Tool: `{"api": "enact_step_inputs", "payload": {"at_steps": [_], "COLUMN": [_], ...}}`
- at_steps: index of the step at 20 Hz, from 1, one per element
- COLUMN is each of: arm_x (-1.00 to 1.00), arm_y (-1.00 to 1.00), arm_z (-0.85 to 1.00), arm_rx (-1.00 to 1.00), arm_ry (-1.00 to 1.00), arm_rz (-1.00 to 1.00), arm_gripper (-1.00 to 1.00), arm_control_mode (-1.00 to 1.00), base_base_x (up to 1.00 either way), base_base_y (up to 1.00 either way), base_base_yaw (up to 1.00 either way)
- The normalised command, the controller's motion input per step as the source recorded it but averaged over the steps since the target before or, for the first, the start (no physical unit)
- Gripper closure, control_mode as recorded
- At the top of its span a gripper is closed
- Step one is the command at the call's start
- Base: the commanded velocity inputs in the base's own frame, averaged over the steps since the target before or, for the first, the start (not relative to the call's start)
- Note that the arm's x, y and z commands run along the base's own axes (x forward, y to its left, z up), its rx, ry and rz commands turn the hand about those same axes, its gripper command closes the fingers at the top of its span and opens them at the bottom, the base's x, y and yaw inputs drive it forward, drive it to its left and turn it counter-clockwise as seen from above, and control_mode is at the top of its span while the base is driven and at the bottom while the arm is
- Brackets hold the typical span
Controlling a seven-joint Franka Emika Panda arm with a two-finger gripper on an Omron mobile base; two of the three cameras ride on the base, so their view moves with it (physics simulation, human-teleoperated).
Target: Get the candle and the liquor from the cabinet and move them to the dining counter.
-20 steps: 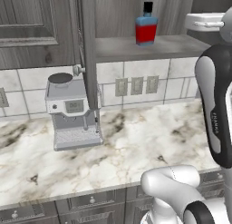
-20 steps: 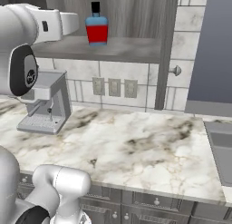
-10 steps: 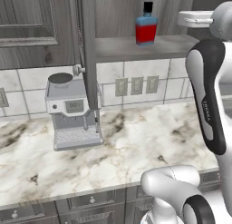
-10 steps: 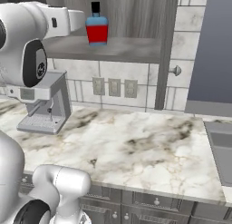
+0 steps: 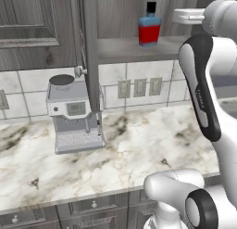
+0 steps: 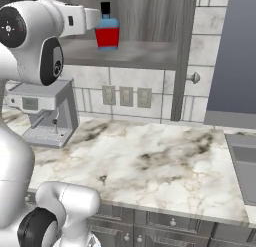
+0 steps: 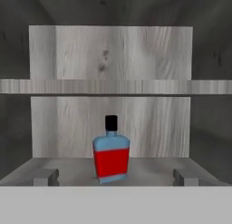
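Kitchen wall here is pale tile with a row of outlets, and a marble worktop (image 5: 139, 144) carrying a grey coffee machine (image 5: 74, 114) near its back edge. Above it the dark wood-grain cabinet (image 5: 41, 28) stands open, and the liquor (image 5: 149, 27) is upright on the lower shelf (image 6: 130, 53), roughly mid-shelf, a bit back from the front edge. In the hand view the gripper (image 7: 115, 178) faces the bottle straight on, fingertips (image 7: 45, 177) spread wide to either side of it, not touching, nothing held.
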Motion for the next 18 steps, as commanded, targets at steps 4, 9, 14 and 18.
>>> {"api": "enact_step_inputs", "payload": {"at_steps": [4,9,14,18], "arm_x": [0.45,0.47,0.5,0.48], "arm_y": [0.0,0.0,0.03,0.1], "arm_z": [0.0,0.0,0.0,0.0], "arm_rx": [0.0,0.0,0.0,0.0], "arm_ry": [0.01,0.01,0.0,0.03], "arm_rz": [0.0,0.0,0.0,0.0], "arm_gripper": [-1.0,-1.0,-1.0,-1.0], "arm_control_mode": [-1.0,-1.0,-1.0,-1.0], "base_base_x": [0.0,0.0,0.0,0.0], "base_base_y": [0.0,0.0,0.0,0.0], "base_base_yaw": [0.0,0.0,0.0,0.0]}}
